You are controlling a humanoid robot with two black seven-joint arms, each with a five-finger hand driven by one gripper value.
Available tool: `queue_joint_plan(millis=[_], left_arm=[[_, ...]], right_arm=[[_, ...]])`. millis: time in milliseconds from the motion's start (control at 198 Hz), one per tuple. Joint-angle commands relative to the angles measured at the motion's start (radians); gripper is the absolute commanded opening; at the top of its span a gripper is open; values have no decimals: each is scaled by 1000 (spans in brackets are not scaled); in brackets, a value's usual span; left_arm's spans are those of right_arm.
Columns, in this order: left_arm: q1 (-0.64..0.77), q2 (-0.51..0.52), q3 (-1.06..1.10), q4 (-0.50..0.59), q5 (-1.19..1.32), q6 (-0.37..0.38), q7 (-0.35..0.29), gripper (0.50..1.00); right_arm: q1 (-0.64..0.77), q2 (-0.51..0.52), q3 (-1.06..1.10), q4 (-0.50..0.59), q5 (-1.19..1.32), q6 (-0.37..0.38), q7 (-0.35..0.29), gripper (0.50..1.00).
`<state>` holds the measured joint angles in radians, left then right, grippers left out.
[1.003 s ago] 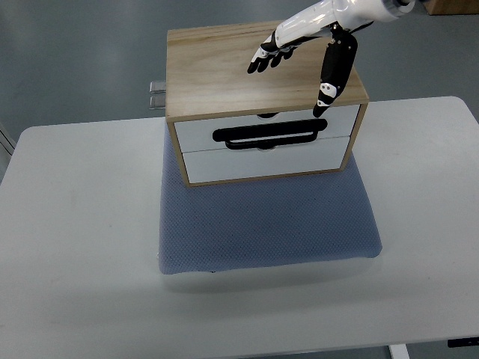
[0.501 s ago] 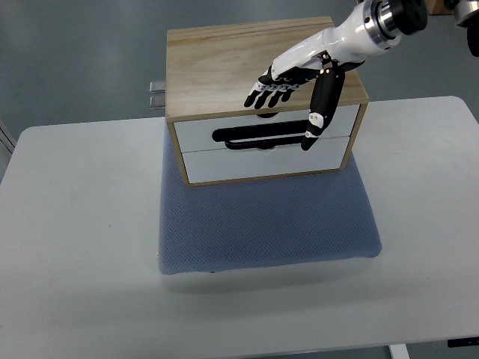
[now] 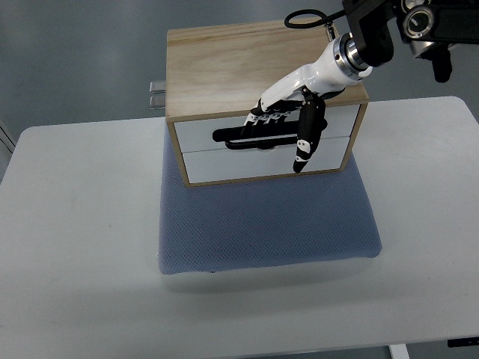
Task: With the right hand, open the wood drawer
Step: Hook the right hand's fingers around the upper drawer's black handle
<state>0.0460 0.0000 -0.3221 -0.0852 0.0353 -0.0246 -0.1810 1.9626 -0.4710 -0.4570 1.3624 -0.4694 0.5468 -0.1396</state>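
Note:
A light wood drawer box stands on a blue-grey mat at the table's back, with two white drawer fronts facing me. The upper drawer carries a long black handle; both drawers look closed. My right hand reaches down from the upper right over the box's front edge. Its fingers are stretched out across the upper drawer's handle, and the thumb hangs down over the lower drawer front. The hand is open and grasps nothing. The left arm does not show.
The blue-grey mat extends toward me from under the box on a white table. A small metal bracket sticks out at the box's back left. The arm's black wrist joint hangs over the box's back right corner.
My right hand has come down from above the box top to the front face, its fingers now over the upper drawer's handle. The drawers have not moved.

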Motion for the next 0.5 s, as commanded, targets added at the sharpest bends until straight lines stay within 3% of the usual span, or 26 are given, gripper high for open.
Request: queue_joint_plan(millis=[0,496], left_arm=[[0,0,0,1,0,0,0,1000],[0,0,0,-1,0,0,0,1000]], right_arm=[[2,17,-19,-8,0,-33,0,940],[-19,72,-69,-26,-29,-94,-2,940]])
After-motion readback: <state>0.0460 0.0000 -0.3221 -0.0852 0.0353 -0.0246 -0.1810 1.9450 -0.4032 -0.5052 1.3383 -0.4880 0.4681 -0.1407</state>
